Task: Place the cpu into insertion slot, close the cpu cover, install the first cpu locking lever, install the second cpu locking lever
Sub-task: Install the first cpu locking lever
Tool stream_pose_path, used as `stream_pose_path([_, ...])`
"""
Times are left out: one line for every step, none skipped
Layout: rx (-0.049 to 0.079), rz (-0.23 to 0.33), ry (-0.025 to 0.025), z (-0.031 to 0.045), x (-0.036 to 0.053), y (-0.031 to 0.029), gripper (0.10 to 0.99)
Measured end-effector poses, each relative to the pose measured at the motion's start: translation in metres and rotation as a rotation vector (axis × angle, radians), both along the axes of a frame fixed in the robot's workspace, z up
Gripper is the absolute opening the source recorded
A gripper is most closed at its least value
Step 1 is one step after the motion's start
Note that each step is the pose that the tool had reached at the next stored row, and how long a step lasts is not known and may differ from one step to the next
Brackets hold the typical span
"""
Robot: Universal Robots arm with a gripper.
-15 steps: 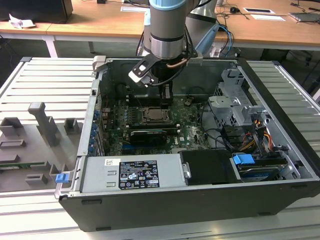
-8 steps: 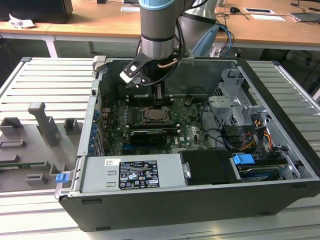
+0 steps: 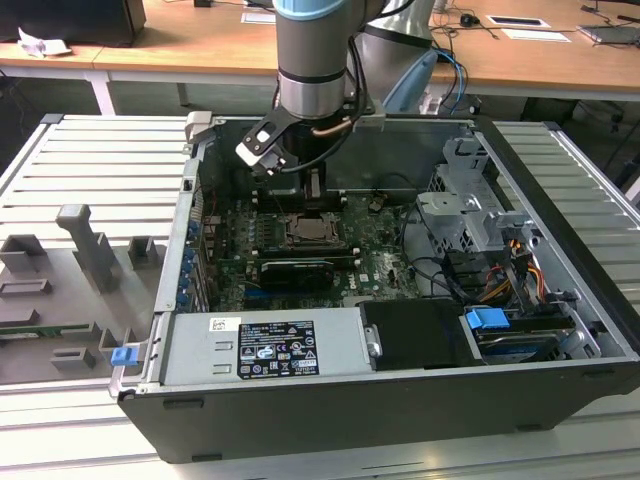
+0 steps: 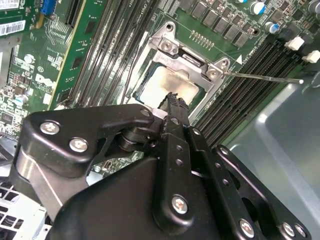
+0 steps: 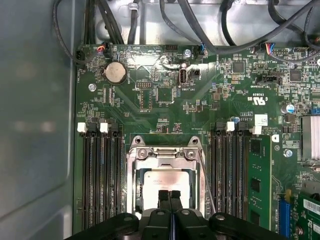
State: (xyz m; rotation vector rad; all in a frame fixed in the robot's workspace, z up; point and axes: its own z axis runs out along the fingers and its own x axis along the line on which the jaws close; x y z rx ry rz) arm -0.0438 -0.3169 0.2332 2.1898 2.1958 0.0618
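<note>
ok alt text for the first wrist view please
The shut end effector hangs just over the pale cpu, which sits framed by the silvery cpu cover. Around it spreads a green circuit board, with long black memory slots on both sides of the chip.

desks: light wooden tops (image 3: 180, 40) on white frames, running along the top of the frame
desk clutter: black box (image 3: 75, 20) upper left, white sheets (image 3: 535, 35) upper right
work table: grey ribbed metal (image 3: 100, 170), left and right edges
light: pretty even, soft
</note>
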Motion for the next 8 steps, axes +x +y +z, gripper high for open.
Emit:
stream_pose_path([0.0, 0.0, -0.0001, 0.0019, 0.0, 0.0, 0.106])
stream_pose_path([0.0, 0.0, -0.0001, 0.0031, 0.0, 0.0001, 0.106])
stream_pose_path([0.0, 0.0, -0.0001, 0.0041, 0.0, 0.0001, 0.106])
stream_pose_path([0.0, 0.0, -0.0001, 0.0054, 0.0, 0.0001, 0.106])
stream_pose_path([0.0, 0.0, -0.0001, 0.0065, 0.0, 0.0001, 0.106])
stream_pose_path([0.0, 0.0, -0.0001, 0.0087, 0.0, 0.0001, 0.106])
stream_pose_path([0.0, 0.0, -0.0001, 0.011, 0.0, 0.0, 0.106])
stream_pose_path([0.0, 0.0, 0.0001, 0.0186, 0.0, 0.0001, 0.106])
